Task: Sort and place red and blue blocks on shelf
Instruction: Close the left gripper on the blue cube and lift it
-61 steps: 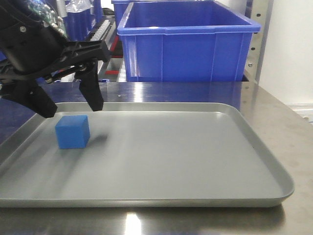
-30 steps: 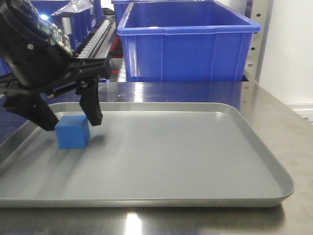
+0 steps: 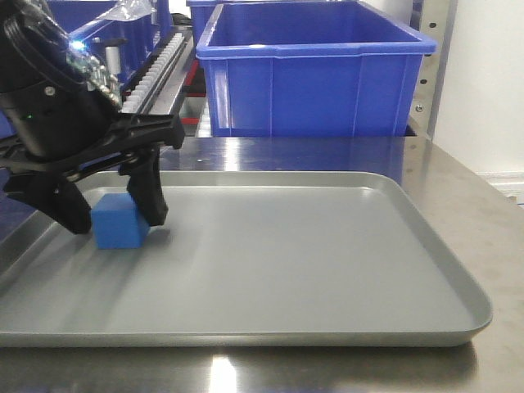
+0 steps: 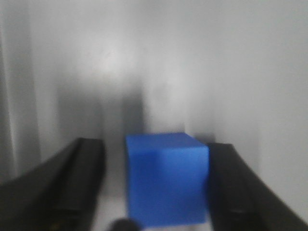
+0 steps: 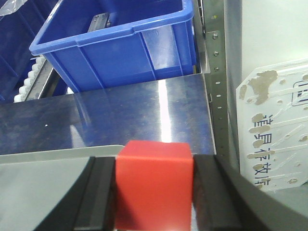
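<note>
At the left of the front view, the matte black, two-fingered left gripper [image 3: 115,217] joins a bulky, rounded black wrist housing [image 3: 45,110]. This housing carries a small bluish-white light [image 3: 78,45] and a short strip of silvery studs [image 3: 100,75] near the upper left corner. Its fingers [image 3: 151,192] are angular black wedges narrowing to blunt tips. Along the bottom of the right wrist view, the plain black right gripper [image 5: 155,163] shows broad fingers [image 5: 98,192] with flat sides and slightly glossy, dark grey inner edges.

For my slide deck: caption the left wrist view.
Open left gripper straddles the blue block on the grey tray, one finger touching it.
</note>
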You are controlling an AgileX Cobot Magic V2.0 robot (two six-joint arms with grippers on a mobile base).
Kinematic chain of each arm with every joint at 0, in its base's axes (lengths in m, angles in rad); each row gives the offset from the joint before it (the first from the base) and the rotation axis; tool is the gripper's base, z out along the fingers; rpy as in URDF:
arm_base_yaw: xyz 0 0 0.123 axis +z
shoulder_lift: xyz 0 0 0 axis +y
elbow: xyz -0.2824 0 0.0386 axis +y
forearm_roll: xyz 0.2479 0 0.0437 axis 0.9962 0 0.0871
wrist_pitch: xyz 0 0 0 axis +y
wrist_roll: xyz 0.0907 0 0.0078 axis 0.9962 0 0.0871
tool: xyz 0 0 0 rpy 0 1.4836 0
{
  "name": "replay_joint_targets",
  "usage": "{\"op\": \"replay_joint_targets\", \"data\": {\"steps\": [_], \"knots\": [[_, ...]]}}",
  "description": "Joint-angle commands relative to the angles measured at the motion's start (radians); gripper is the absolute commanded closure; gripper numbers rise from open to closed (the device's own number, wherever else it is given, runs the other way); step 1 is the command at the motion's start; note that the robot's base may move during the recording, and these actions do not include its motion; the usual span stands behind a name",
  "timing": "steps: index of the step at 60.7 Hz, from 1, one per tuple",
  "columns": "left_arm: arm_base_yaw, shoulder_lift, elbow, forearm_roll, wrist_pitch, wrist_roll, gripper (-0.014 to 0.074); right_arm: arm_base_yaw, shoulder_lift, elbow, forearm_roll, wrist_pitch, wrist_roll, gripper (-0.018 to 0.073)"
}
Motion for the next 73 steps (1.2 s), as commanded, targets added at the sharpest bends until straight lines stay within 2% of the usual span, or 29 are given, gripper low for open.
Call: {"op": "replay_joint_targets", "data": {"steps": [1,7,17,32,42,56,67,73], "knots": [[-0.01,-0.038,-0.03,0.0,0.005,-0.008,0.0337,-0.004,-0.002,-0.027,-0.003,-0.092,-0.009,0.0504],[-0.01,-0.042,-0.03,0.003,0.016,-0.008,0.0486,-0.004,-0.002,-0.027,-0.003,-0.092,-0.009,0.0504],[-0.008,-0.079,-0.033,0.006,0.016,-0.006,0.0463,-0.004,-0.002,-0.027,-0.003,-0.092,-0.009,0.0504],[0.009,-0.201,-0.033,0.075,0.009,-0.005,0.0463,-0.004,-0.002,-0.027,-0.003,-0.092,-0.009,0.0504],[0.084,-0.338,-0.033,0.128,-0.018,-0.005,0.0463,-0.004,-0.002,-0.027,-0.003,-0.092,-0.009,0.0504],[0.23,-0.577,0.013,0.233,-0.05,-0.003,0.0463,-0.004,-0.002,-0.027,-0.003,-0.092,-0.009,0.0504],[0.328,-0.782,0.14,0.244,-0.129,-0.003,0.0463,-0.004,-0.002,-0.027,-0.003,-0.092,-0.009,0.0504],[0.357,-0.888,0.242,0.244,-0.177,-0.003,0.0463,-0.004,-0.002,-0.027,-0.003,-0.092,-0.009,0.0504]]}}
